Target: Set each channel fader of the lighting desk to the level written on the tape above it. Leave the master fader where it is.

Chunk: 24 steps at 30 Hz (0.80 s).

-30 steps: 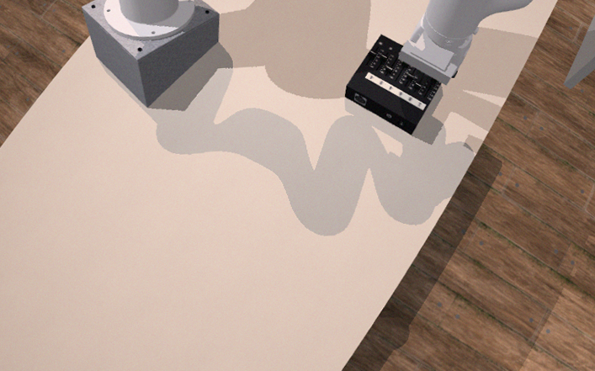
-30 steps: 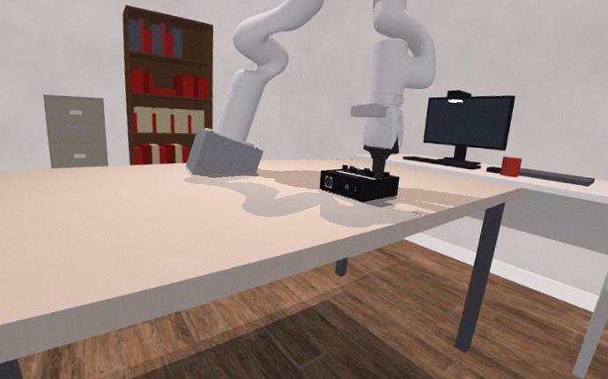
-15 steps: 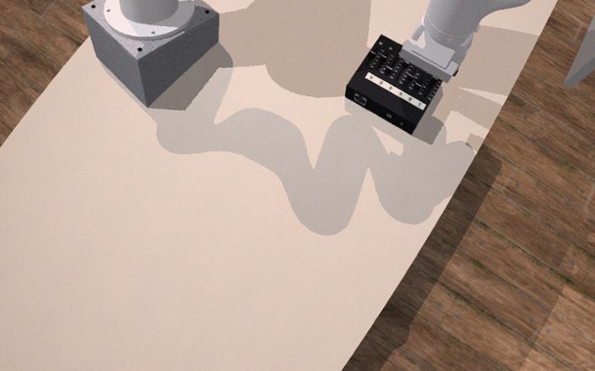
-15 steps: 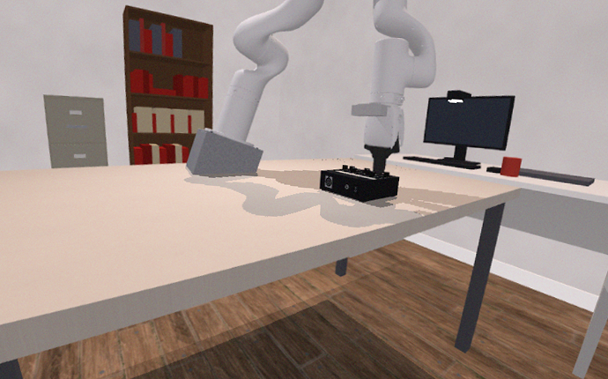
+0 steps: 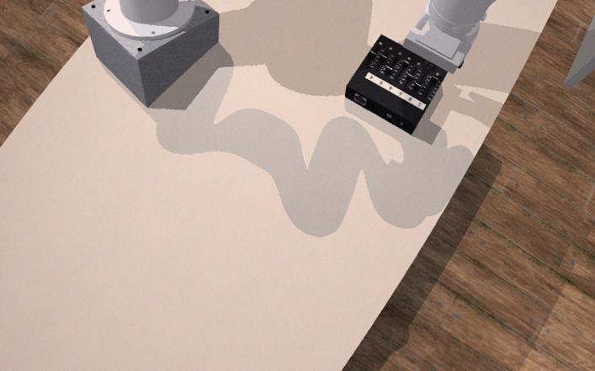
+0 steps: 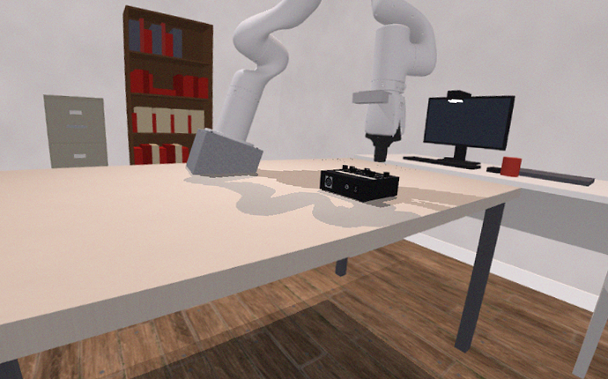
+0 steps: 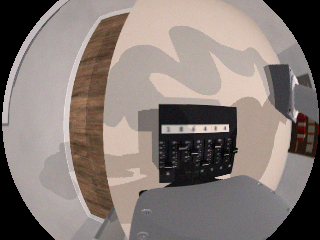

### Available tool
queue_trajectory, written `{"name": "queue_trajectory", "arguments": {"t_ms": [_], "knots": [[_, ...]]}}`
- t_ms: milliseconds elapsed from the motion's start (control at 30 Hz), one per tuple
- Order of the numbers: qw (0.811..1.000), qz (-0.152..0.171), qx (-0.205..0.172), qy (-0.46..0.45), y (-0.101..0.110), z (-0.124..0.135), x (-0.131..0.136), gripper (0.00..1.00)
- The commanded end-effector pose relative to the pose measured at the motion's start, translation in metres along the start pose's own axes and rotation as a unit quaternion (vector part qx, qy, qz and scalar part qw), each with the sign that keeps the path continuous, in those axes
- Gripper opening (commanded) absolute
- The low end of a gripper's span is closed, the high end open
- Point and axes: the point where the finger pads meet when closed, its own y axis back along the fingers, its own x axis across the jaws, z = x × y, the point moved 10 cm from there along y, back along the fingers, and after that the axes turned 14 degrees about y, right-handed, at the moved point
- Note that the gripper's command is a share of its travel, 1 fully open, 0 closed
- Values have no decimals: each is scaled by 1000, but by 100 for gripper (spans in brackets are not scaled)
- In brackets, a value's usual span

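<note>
The black lighting desk (image 5: pixel 397 83) sits on the beige table near its far right edge. A white tape strip (image 5: pixel 395 89) with small written marks runs across it above a row of several faders (image 5: pixel 402 68). It also shows in the exterior view (image 6: pixel 359 183) and in the wrist view (image 7: pixel 198 143). My gripper (image 6: pixel 380 156) is shut and empty. It hangs a little above the desk's rear right part, not touching it. In the top view the wrist (image 5: pixel 436 47) hides the fingers and the desk's back corner. The fader levels differ in the wrist view.
The arm's grey base block (image 5: pixel 153 40) stands at the table's back left. The table's right edge (image 5: pixel 486 130) runs close beside the desk. A second table with a monitor (image 6: pixel 468 121), keyboard and red cup (image 6: pixel 510 167) stands behind.
</note>
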Motion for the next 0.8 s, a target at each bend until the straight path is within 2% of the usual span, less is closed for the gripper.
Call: {"name": "queue_trajectory", "arguments": {"t_ms": [0, 467, 667, 767], "knots": [[1000, 0, 0, 0, 8, 0, -1, 0], [1000, 0, 0, 0, 8, 1, 0, 0], [1000, 0, 0, 0, 4, 38, 32, 0], [1000, 0, 0, 0, 4, 41, 35, 0]]}}
